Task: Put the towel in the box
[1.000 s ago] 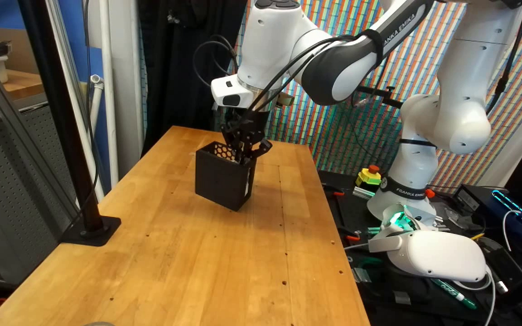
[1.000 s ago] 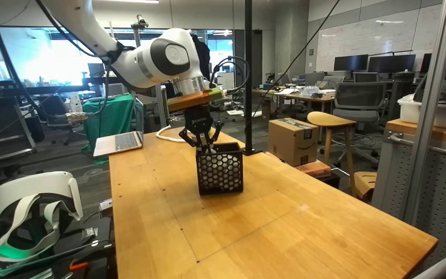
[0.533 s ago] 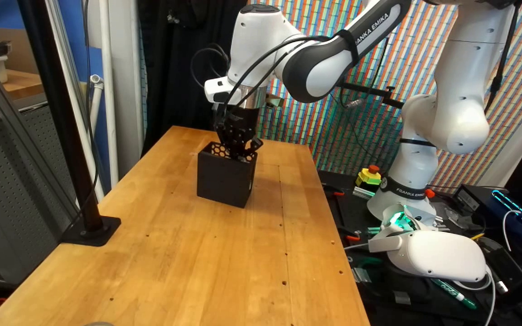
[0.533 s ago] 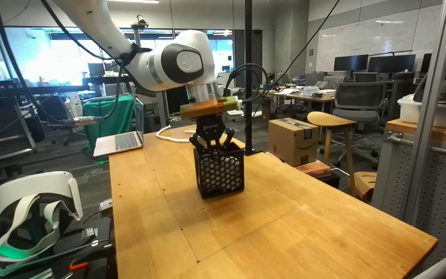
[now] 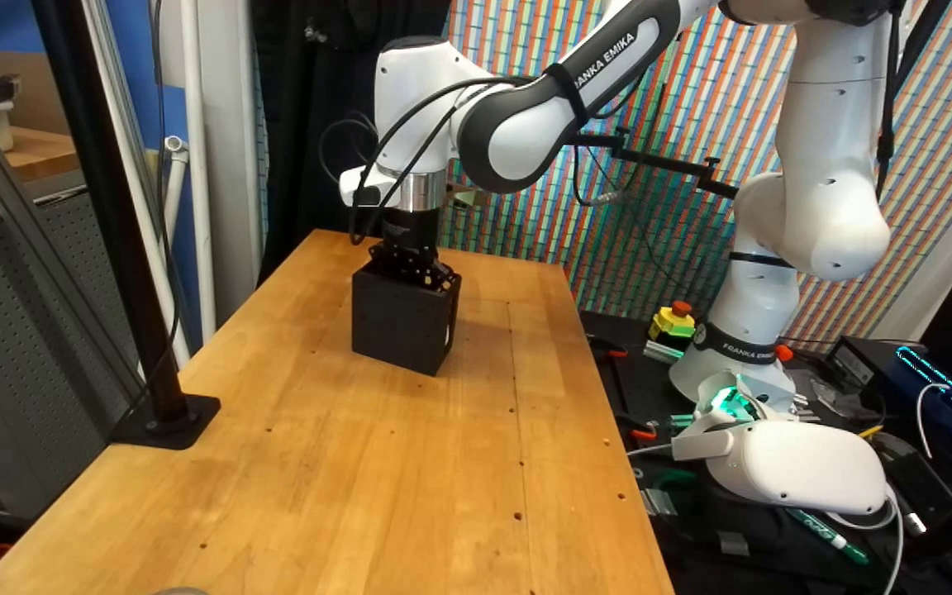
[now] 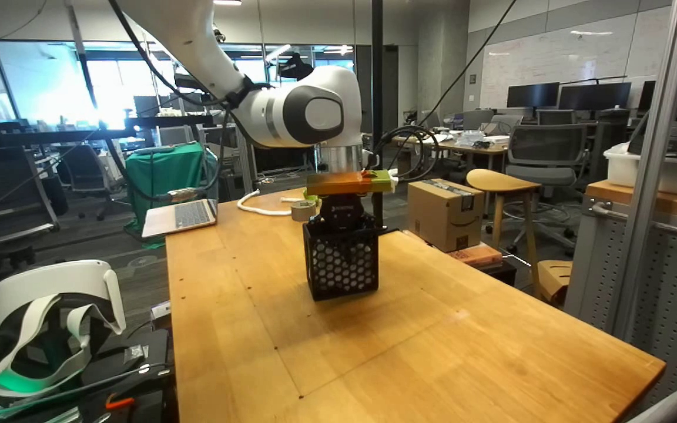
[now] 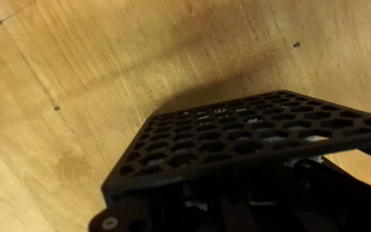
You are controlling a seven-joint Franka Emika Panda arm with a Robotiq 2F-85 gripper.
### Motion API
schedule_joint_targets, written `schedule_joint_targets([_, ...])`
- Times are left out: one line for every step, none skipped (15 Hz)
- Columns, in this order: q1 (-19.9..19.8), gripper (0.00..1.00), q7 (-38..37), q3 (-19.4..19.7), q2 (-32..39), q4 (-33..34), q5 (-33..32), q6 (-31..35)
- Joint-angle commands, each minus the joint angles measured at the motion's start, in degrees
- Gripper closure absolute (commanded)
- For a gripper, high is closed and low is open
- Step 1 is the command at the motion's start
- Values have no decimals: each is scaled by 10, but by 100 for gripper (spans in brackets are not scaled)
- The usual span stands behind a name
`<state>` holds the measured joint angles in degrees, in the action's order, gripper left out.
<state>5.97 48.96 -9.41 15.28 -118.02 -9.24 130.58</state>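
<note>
The black box (image 5: 397,322) stands upright on the wooden table (image 5: 410,479); its honeycomb side (image 6: 313,276) faces the camera in an exterior view. My gripper (image 6: 343,214) points straight down into the box's top opening, its knuckles about level with the rim in both exterior views. The box walls hide the fingertips. The jaws are slightly open; darkness inside keeps me from seeing whether they pinch any cloth. Pale bits of the towel (image 7: 274,139) show through the holes in the wrist view, inside the box; most of it is hidden.
Behind the box lie a tape roll (image 6: 302,211) and a white cord (image 6: 248,205). An open laptop (image 6: 181,216) sits at the table's far corner. A black post (image 5: 164,397) rises from a base plate at the table's edge.
The gripper has moved sideways and sunk deeper into the box; its fingers stood partly above the rim before. The box has shifted and turned slightly. The tape roll has come into sight.
</note>
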Motion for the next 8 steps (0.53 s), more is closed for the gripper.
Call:
schedule_joint_targets([-19,84,23,5,86,59,25,-45])
schedule_joint_targets([-19,84,22,4,89,67,27,-57])
schedule_joint_targets([-19,84,20,4,89,74,28,-66])
schedule_joint_targets([-15,84,14,2,81,76,24,-73])
schedule_joint_targets([-13,84,12,1,72,75,22,-75])
schedule_joint_targets([-8,84,5,0,54,68,14,-74])
schedule_joint_targets([-4,84,-2,-1,40,60,7,-72])
schedule_joint_targets([1,84,-10,-1,23,49,-3,-69])
